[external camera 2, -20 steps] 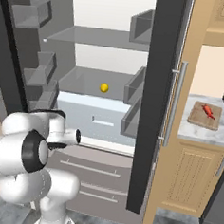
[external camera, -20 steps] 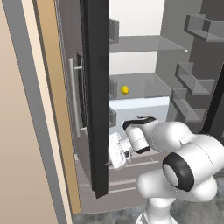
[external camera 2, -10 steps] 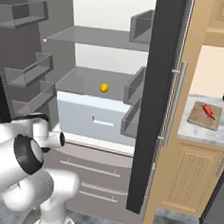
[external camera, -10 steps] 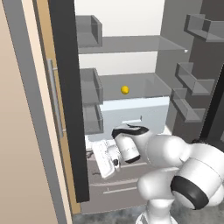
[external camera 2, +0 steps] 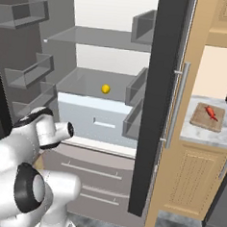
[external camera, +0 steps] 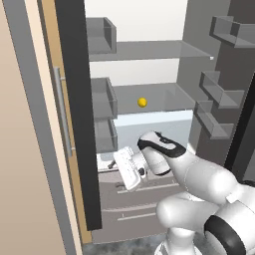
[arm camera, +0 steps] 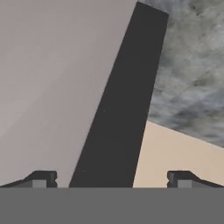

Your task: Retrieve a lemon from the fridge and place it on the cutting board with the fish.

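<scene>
A lemon [external camera: 142,102] lies on the fridge's glass shelf [external camera: 164,95].

The fridge [external camera: 149,55] stands with both doors swung wide, and the small yellow lemon [external camera: 142,102] sits alone on a glass shelf inside. Well to the right, the brown cutting board [external camera 2: 207,117] lies flat on the bench with the reddish-orange fish [external camera 2: 211,112] on it.
</scene>
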